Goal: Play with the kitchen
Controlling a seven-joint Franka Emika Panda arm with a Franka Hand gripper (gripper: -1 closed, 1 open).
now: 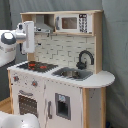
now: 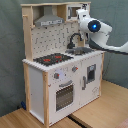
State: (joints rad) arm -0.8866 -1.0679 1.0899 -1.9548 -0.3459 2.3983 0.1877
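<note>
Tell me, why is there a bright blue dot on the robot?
In the second exterior view, a small light glows blue on the robot arm, brighter than anything else; in the first exterior view it is not visible, and the toy kitchen looks soft and evenly lit.
</note>
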